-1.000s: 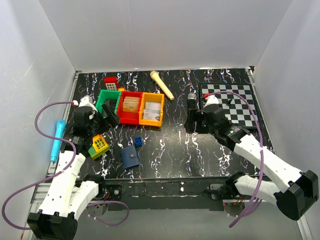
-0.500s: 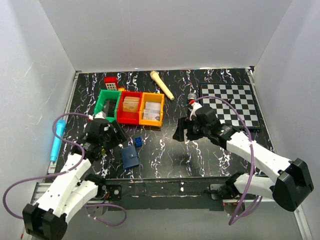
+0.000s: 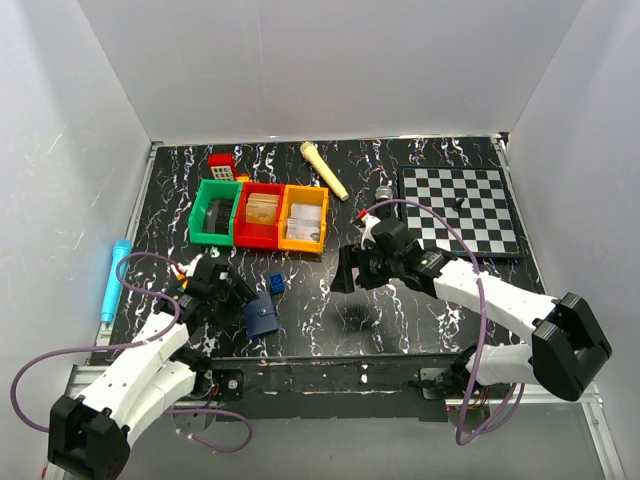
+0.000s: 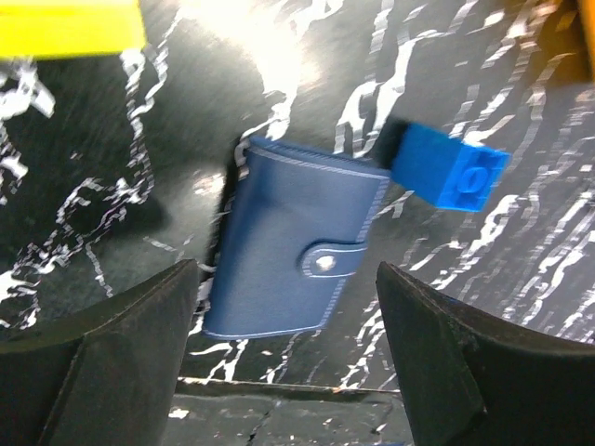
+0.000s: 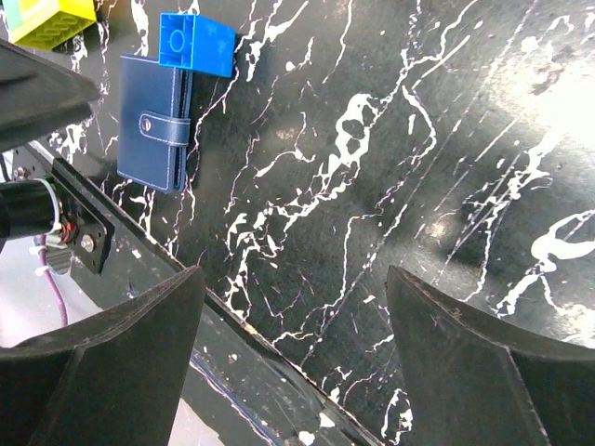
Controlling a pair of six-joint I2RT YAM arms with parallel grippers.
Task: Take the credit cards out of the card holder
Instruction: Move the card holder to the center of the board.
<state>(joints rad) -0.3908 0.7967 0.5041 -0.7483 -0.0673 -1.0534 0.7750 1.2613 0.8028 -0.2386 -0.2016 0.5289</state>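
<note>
Only the overhead view takes in one chessboard (image 3: 463,208) and three bins (image 3: 258,238). The left wrist camera finds the single card holder (image 4: 293,242), snapped shut, lying between the wide-open jaws of the left gripper (image 4: 286,279), with one blue block (image 4: 451,167) just beyond. The right gripper (image 5: 296,279) gapes over the marbled table (image 5: 372,139), the holder ahead to its left.

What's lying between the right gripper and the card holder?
Only bare table separates the right gripper and card holder in the top view; the blue block sits beside the holder, off that line.
</note>
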